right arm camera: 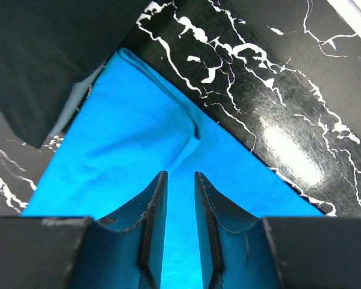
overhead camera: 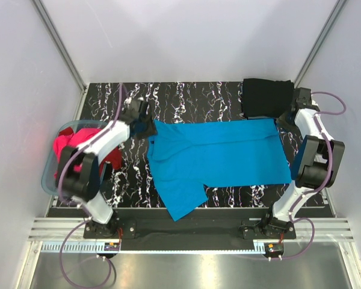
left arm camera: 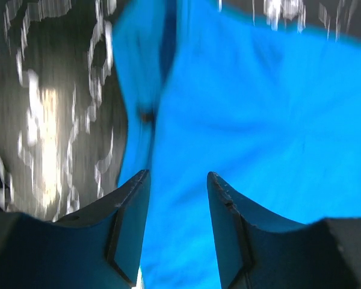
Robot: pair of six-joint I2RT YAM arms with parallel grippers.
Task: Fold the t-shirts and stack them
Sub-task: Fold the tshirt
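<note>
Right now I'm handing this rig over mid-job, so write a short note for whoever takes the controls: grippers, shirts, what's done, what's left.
Left gripper: open, holding nothing, over the blue shirt's far left corner.
Right gripper: open with a narrower gap, holding nothing, over its far right corner.
Blue shirt: laid out mid-table.
Black shirt: folded, far right corner.
Pink and red shirts: bunched in the tub, left.
Done: black shirt folded.
Left: fold the blue shirt, stack it, then the tub's shirts.

Bright and even from above. Blurs with motion at left wrist, glare on surface (left arm camera: 45,138) at nine o'clock. Sharp at right wrist, glare at three o'clock.
</note>
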